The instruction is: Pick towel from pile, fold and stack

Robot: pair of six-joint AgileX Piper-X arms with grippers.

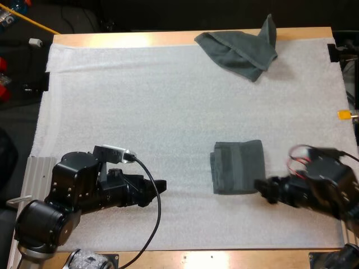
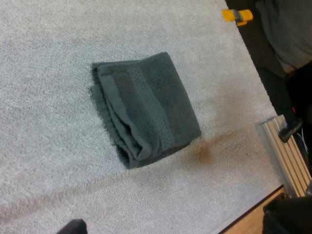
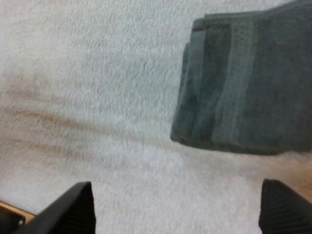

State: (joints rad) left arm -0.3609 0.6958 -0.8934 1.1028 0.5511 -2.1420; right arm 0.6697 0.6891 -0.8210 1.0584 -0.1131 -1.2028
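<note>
A dark grey-green folded towel (image 1: 238, 166) lies flat on the white mat (image 1: 168, 112), right of centre. A crumpled towel (image 1: 241, 47) sits at the mat's far edge. My right gripper (image 1: 262, 188) is high near the folded towel's near right corner. In the right wrist view its fingers (image 3: 73, 209) stand wide apart, open and holding nothing, well short of the folded towel (image 3: 243, 83). My left gripper (image 1: 160, 186) hovers high over bare mat, well left of the folded towel (image 2: 146, 107), open with nothing in it.
The mat's near edge and the wooden table rim (image 1: 224, 258) run just behind both arms. A ribbed metal rail (image 2: 287, 151) lies beyond the mat's right side. Bare mat spans the space between the two towels.
</note>
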